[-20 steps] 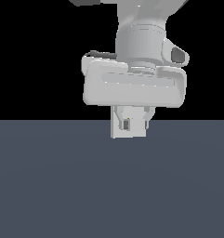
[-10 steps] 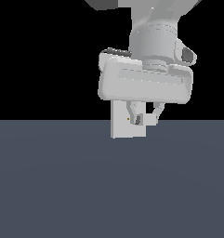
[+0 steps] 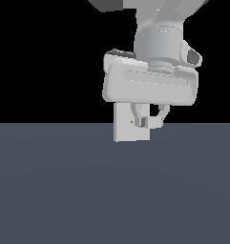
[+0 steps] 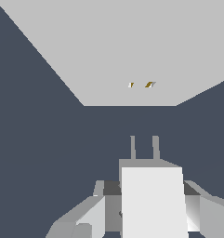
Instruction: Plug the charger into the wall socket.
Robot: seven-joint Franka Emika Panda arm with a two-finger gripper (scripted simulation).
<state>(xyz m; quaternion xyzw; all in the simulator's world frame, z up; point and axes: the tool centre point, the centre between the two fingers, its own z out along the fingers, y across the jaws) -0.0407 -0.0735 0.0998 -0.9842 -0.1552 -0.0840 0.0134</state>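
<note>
The wall socket is a thin upright white square plate standing on the dark grey floor, partly hidden behind my gripper. In the wrist view it fills the far area, with an orange dot and a pale dot at its centre. My gripper is shut on the charger, a small white block held just above the floor in front of the plate. In the wrist view the charger sits between my fingers. Its two grey prongs point at the plate, short of it and a little off from the dots.
The dark grey floor stretches flat around the plate. The background behind is black. No other objects show.
My gripper, still holding the charger, has moved toward the exterior view's right and slightly up, so more of the plate's left side shows.
</note>
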